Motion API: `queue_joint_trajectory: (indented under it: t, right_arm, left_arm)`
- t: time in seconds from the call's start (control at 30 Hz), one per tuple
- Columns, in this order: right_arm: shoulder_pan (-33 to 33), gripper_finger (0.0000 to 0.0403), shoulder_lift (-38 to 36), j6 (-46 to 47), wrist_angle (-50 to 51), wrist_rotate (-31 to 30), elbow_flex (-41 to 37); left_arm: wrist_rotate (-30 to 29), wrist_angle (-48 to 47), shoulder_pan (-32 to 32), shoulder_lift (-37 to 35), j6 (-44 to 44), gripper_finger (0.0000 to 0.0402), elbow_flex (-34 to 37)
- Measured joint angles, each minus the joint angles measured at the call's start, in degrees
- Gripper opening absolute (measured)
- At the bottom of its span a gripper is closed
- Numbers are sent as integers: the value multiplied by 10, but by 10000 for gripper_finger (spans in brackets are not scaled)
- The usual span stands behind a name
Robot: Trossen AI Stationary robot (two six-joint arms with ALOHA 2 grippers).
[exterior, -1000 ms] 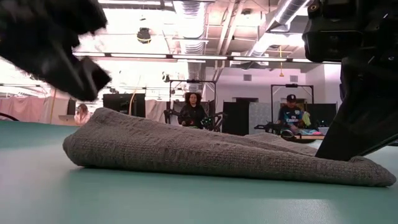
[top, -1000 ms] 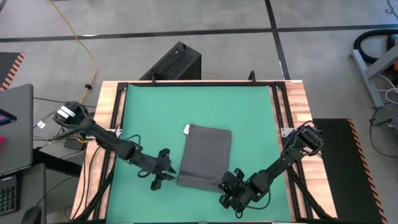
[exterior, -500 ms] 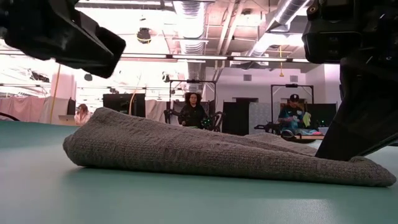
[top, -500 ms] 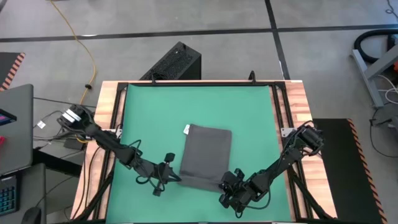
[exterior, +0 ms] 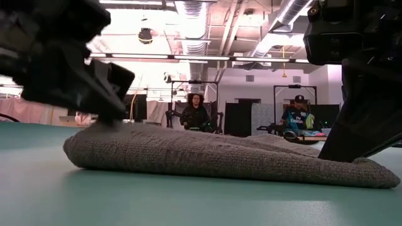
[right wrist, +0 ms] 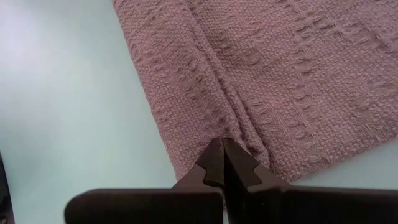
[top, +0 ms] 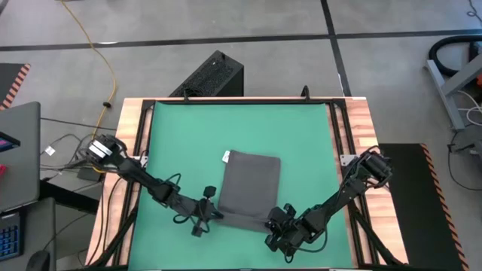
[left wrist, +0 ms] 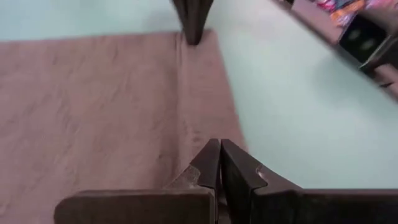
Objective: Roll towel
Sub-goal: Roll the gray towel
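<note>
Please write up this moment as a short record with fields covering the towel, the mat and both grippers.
towel: dark grey towel, folded flat, white tag at its far left corner
surface: green mat
left gripper: left gripper shut by the towel's near left corner, not gripping it
right gripper: right gripper shut on the towel's near right corner
rolling: not yet visible

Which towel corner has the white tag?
The far left corner of the towel, where the tag sticks out onto the mat. The near right corner is pinched by the right hand; the far right one is bare.
</note>
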State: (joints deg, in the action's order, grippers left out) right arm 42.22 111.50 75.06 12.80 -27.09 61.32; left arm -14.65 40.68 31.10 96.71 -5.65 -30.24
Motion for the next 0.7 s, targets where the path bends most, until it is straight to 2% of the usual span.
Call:
queue_joint_trajectory:
  t: [0.43, 0.7]
  right_arm:
    - [1, 15, 0, 0, -1, -1, 0]
    - [8, 51, -45, -55, 18, -24, -3]
  left_arm:
    - [0, -10, -10, 56, -51, 0, -1]
    - [5, -41, -10, 56, -75, 0, -1]
